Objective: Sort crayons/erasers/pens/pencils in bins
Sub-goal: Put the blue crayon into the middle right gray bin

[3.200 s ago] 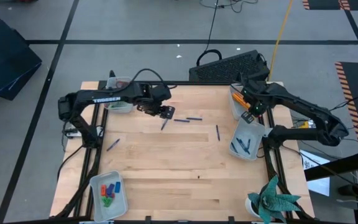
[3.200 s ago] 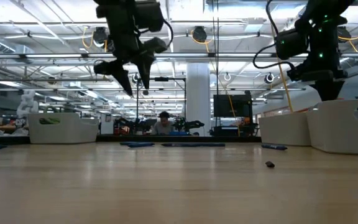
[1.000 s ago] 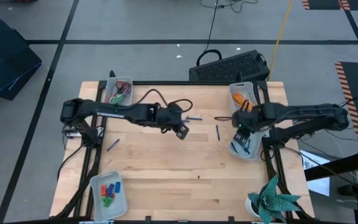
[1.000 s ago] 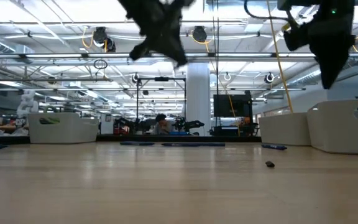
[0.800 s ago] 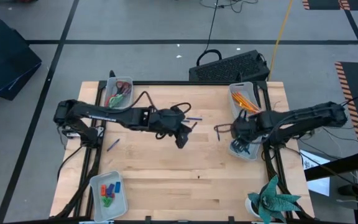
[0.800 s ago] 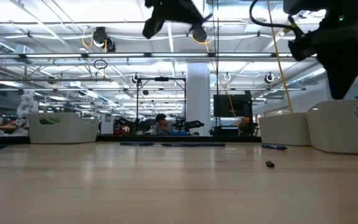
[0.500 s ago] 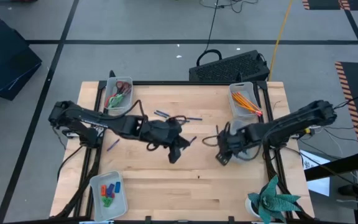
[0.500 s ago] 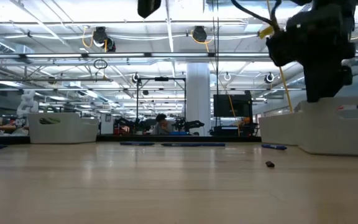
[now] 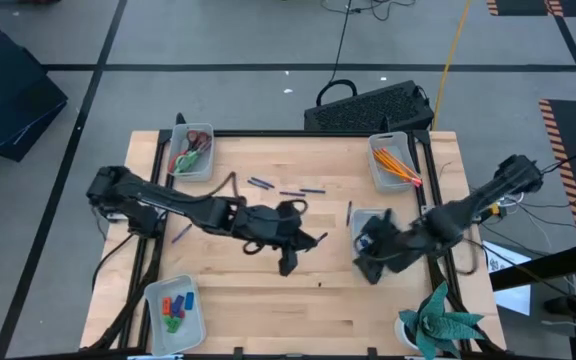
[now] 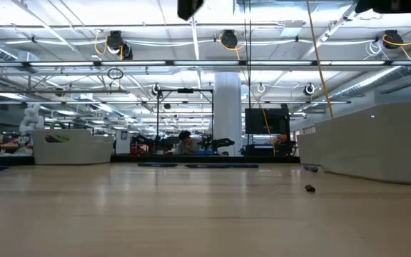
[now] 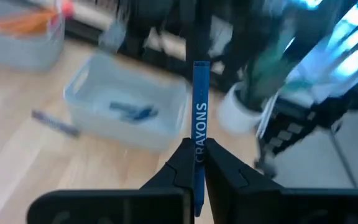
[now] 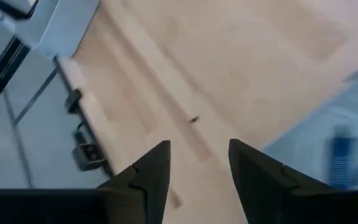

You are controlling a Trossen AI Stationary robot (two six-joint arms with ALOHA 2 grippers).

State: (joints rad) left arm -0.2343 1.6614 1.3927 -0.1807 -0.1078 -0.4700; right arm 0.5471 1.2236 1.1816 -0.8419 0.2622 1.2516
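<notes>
We see the left gripper [image 11: 196, 163] clamped on a blue stick [image 11: 200, 118] marked CRAYONS, above the table [image 9: 268, 290] just beside the pen bin [image 11: 126, 115]. The right gripper [image 9: 366, 268] hovers at that bin's near edge, jaws spread and empty. Loose pens [image 9: 290, 191] lie beyond, between the scissors bin [image 9: 190, 155] and pencil bin [image 9: 396, 165]

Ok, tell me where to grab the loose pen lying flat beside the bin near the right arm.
Take the pen at mid-length, straight down from above. It lies flat on the table, running front to back, so the open right pincer should probably close across its thin width, side to side. The bin sits close beside it, so keep that finger clear.
</notes>
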